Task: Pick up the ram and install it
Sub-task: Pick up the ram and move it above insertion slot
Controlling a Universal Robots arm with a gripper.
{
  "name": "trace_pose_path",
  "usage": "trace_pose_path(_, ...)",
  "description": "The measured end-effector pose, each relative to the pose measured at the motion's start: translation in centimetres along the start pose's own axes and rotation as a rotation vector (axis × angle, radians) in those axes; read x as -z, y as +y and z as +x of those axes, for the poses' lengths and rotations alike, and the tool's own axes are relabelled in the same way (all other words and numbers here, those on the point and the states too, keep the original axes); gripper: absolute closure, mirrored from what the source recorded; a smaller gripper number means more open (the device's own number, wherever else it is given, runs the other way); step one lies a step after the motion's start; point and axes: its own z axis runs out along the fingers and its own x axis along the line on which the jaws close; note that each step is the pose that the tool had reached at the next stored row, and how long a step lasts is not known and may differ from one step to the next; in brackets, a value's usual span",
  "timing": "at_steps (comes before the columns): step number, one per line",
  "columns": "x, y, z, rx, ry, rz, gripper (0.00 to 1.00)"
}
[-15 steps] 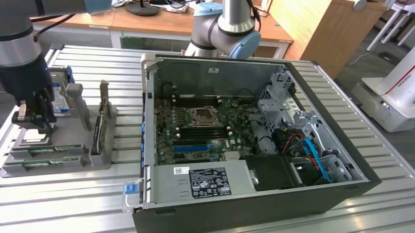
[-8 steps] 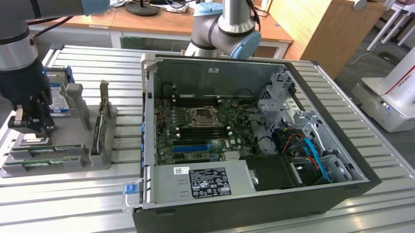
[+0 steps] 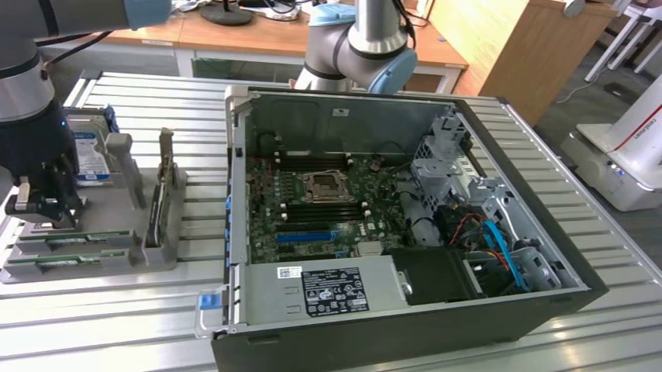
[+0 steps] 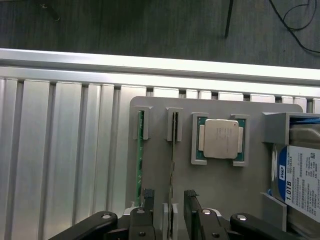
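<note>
**Open gripper (image 4: 170, 212) astride the ram (image 4: 173, 145), nothing held**

You have the gripper down over the grey holder tray (image 4: 235, 185), jaws only partly open and gripping nothing. Its two black fingers (image 4: 148, 197) stand either side of the ram — a thin green strip set on its long edge in a narrow slot, with a gap showing on each side. That upright seat is, I judge, the reason for coming at it this way: the tray turns the strip's flat faces toward the pads.

A second green strip (image 4: 140, 155) sits in the neighbouring slot, just outside one finger, so you have little room there. On the ram's other side the tray carries the square silver processor (image 4: 220, 139) in its own frame. Beyond that is the hard drive (image 4: 300, 185) with the blue-and-white label. Each part has its own pocket, which should keep it from sliding.

In the exterior view the tray lies at that view's left, beside the open computer case (image 3: 538, 310). The case's motherboard (image 3: 310, 209) faces up — well apart from the ram. By the look of it, no part of the install is done.

Everything stands on a table (image 3: 135, 325) of ribbed aluminium slats, bright and hard. Behind it are wooden desks (image 3: 497, 46). A white machine (image 3: 631, 155) stands at the exterior view's right on a dark floor.
</note>
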Motion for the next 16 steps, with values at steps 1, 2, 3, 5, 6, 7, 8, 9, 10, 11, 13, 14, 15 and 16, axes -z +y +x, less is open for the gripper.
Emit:
trace_pose_path(1, -0.01, 0.02, 0.1, 0.0, 0.0, 0.0001, 0.63)
trace_pose_path(2, -0.02, 0.04, 0.3, 0.0, 0.0, 0.0, 0.63)
trace_pose_path(3, -0.02, 0.06, 0.4, 0.0, 0.0, 0.0, 0.63)
trace_pose_path(5, -0.05, 0.09, 0.7, 0.0, -0.0001, 0.0, 0.63)
trace_pose_path(6, -0.05, 0.1, 0.9, 0.0, 0.0, 0.0, 0.63)
trace_pose_path(7, -0.07, 0.11, 1.0, 0.0, 0.0, 0.0001, 0.63)
trace_pose_path(8, -0.07, 0.12, 1.1, 0.0, 0.0, 0.0, 0.63)
trace_pose_path(9, -0.08, 0.14, 1.3, 0.0, -0.0001, 0.0, 0.63)
trace_pose_path(10, -0.09, 0.15, 1.4, 0.0, -0.0001, 0.0, 0.63)
trace_pose_path(11, -0.1, 0.15, 1.5, 0.0, -0.0001, 0.0001, 0.63)
trace_pose_path(13, -0.12, 0.18, 1.8, 0.0, 0.0, 0.0, 0.63)
trace_pose_path(14, -0.14, 0.18, 1.9, 0.0, -0.0001, 0.0001, 0.63)
trace_pose_path(15, -0.14, 0.19, 2.1, 0.0, 0.0, 0.0, 0.63)
trace_pose_path(16, -0.15, 0.2, 2.2, 0.0, 0.0, 0.0, 0.63)
